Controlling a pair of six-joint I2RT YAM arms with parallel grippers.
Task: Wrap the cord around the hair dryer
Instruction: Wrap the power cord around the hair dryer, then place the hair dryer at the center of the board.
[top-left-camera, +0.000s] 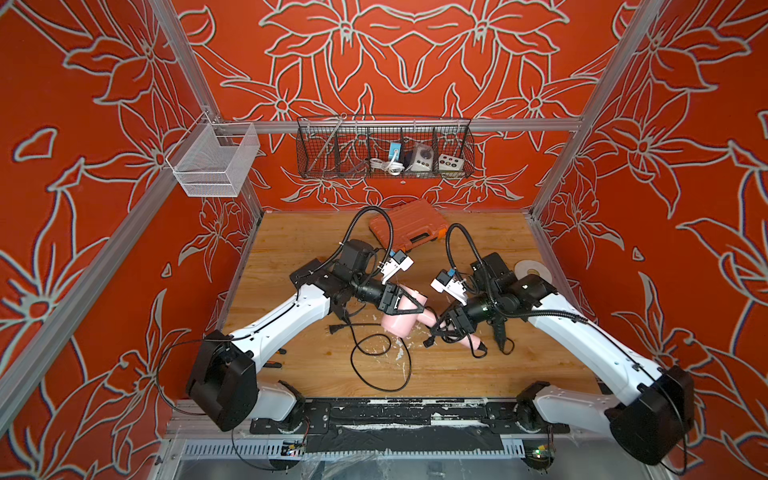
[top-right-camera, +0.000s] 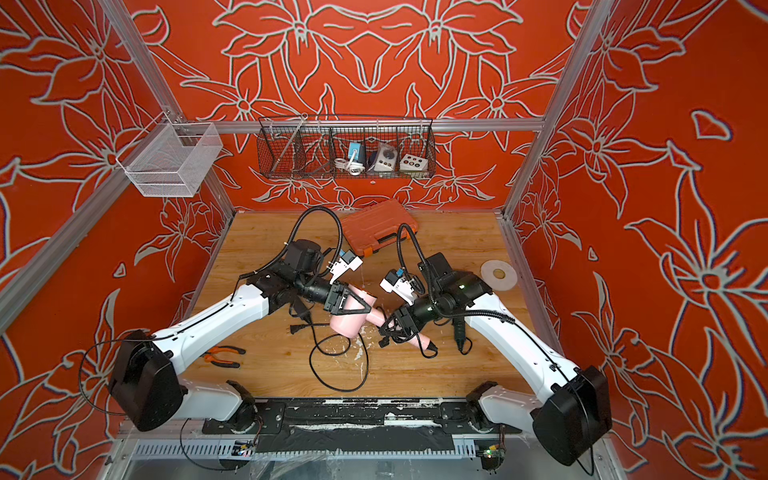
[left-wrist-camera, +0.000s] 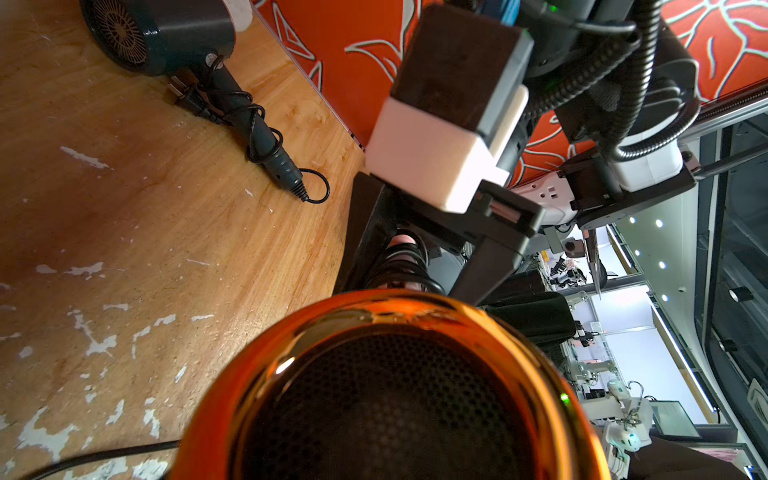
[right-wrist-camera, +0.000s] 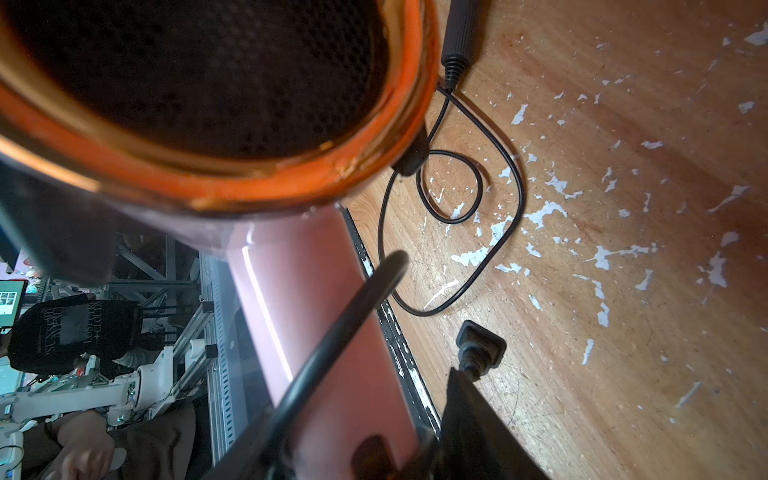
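Observation:
The pink hair dryer (top-left-camera: 399, 324) (top-right-camera: 347, 324) is held up above mid-table, and my left gripper (top-left-camera: 415, 309) is shut on its barrel. The left wrist view is filled by the dryer's gold-rimmed rear grille (left-wrist-camera: 395, 395). My right gripper (top-left-camera: 440, 332) (left-wrist-camera: 409, 266) straddles the handle (right-wrist-camera: 316, 311), which carries several turns of black cord (left-wrist-camera: 405, 259). Its jaws are half closed, with a gap still showing on one side. Another item's cord (top-left-camera: 386, 389) (right-wrist-camera: 515, 199) lies in loose loops toward the table's front. The pink dryer's plug hangs by my right gripper.
A black hair dryer (left-wrist-camera: 158, 37) with its cord wrapped lies under my right arm. An orange tool case (top-left-camera: 409, 226) sits at the back, a white disc (top-left-camera: 534, 270) at the right, and pliers (top-right-camera: 224, 356) by my left arm. A wire basket (top-left-camera: 384, 149) hangs on the back wall.

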